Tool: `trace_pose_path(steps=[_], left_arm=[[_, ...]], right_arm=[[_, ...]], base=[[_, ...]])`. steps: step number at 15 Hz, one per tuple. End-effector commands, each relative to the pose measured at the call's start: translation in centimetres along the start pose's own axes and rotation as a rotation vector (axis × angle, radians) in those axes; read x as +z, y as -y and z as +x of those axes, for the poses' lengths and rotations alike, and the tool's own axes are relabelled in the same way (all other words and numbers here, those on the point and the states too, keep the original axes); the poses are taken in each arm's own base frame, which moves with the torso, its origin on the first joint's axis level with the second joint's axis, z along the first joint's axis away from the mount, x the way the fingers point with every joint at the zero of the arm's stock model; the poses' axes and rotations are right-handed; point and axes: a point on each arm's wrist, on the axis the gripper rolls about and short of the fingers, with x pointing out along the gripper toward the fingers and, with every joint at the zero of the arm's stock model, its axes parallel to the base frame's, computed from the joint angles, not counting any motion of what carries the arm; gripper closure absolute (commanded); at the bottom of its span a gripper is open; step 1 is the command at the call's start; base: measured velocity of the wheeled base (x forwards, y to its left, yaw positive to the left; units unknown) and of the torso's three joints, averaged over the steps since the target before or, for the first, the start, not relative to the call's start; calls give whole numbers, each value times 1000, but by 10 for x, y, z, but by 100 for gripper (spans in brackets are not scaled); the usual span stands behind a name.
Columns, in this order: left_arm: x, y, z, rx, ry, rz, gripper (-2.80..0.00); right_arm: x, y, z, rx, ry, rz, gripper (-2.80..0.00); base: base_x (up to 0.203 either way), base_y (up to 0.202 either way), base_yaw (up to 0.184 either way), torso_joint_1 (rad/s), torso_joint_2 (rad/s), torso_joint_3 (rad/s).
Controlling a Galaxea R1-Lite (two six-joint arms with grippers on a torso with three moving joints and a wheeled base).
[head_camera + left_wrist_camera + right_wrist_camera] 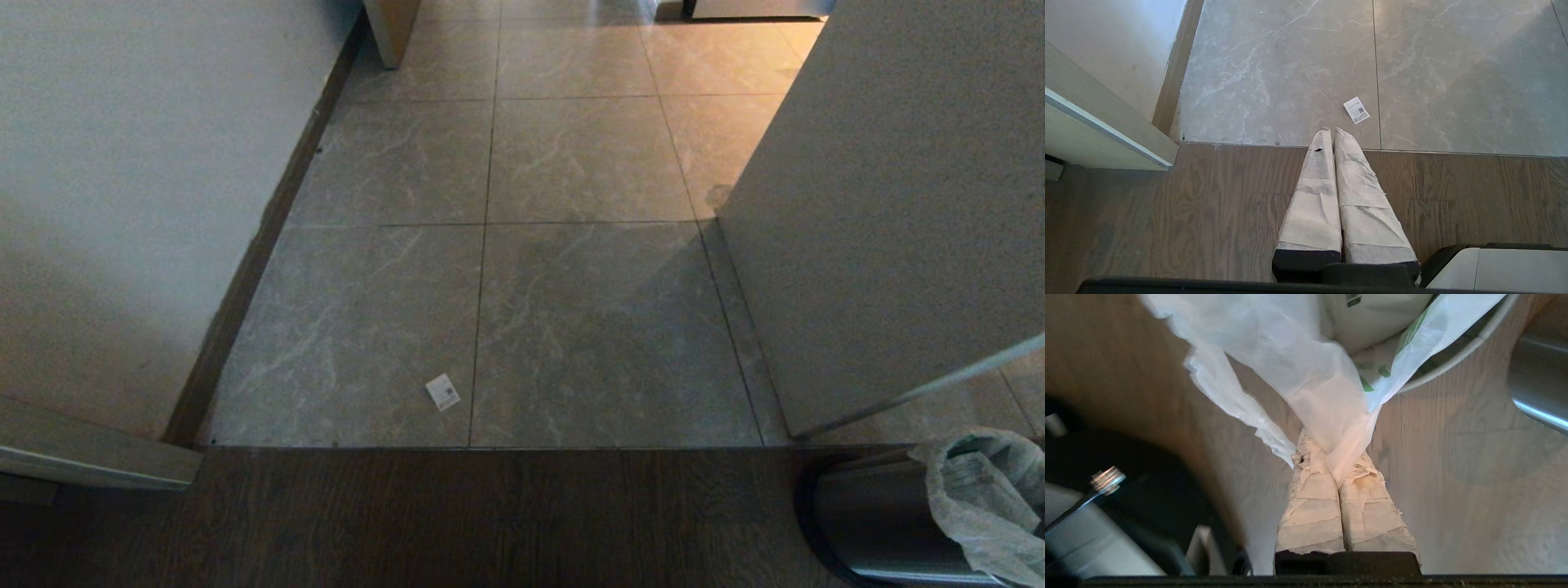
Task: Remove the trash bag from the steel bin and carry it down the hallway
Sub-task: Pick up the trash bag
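The steel bin point(873, 523) stands on dark wood floor at the lower right corner of the head view. The crinkly white trash bag point(980, 498) bulges out of its top. In the right wrist view my right gripper point(1331, 453) is shut on a gathered fold of the trash bag point(1306, 355), which stretches taut from the fingertips down to the bin's rim point(1457, 359); green printing shows on it. My left gripper point(1331, 131) hangs shut and empty over the wood floor near the tile edge. The hallway tiles point(571, 163) run ahead.
A cream wall with a dark baseboard point(261, 237) lines the left side, and a speckled panel point(882, 204) stands on the right. A small paper label point(442, 392) lies on the tiles. A pale door-frame edge point(90, 457) juts in at the lower left.
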Motion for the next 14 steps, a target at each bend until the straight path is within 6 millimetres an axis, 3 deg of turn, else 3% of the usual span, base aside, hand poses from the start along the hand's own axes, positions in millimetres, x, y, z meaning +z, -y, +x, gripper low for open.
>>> trace_pose_path(steps=[1,4,9,14], left_arm=[[0,0,0,1,0,0,0],[0,0,0,1,0,0,0],[0,0,0,1,0,0,0],[0,0,0,1,0,0,0]], right_arm=[[26,-16,-46,-52,31,-52,0],[59,-31,-94,-93,69,-123,0],[105,-51,-156,-162,163,-258,0],[117,-92,-196,-207,224,-329,0]], base=[[0,0,0,0,0,0],[0,0,0,0,0,0],[0,0,0,0,0,0],[0,0,0,0,0,0]])
